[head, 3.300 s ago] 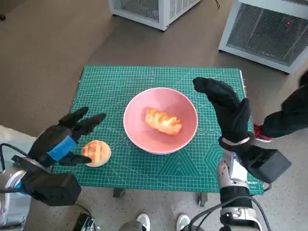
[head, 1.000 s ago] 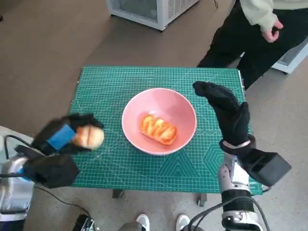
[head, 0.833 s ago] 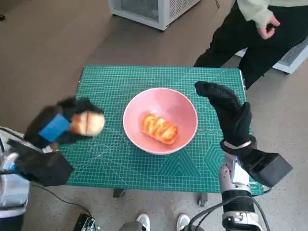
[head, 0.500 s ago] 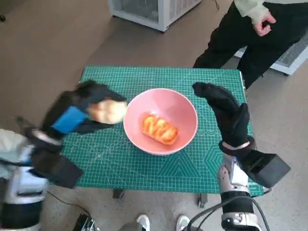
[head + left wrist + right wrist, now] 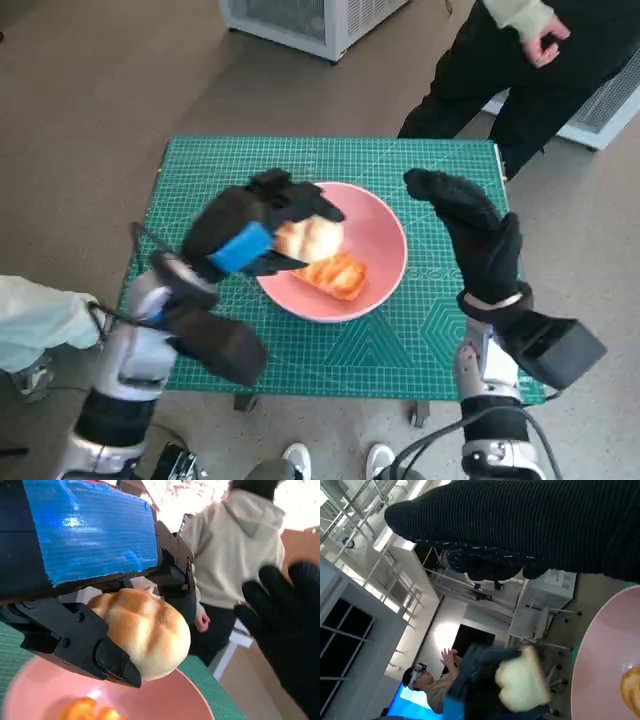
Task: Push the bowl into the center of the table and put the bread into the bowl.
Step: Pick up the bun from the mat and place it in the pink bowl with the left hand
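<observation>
The bun (image 5: pixel 312 238) sat clamped in the left hand's (image 5: pixel 243 236) fingers, hovering over the bowl's (image 5: pixel 385 262) near-left side — half a second before it had hung just outside the rim, and earlier it lay on the mat (image 5: pixel 440 340) left of the bowl. A twisted pastry (image 5: pixel 334 275) already lay in the bowl. Right of the bowl, the right hand (image 5: pixel 470 232) stayed raised, fingers apart, holding nothing. Only the release seemed left.
</observation>
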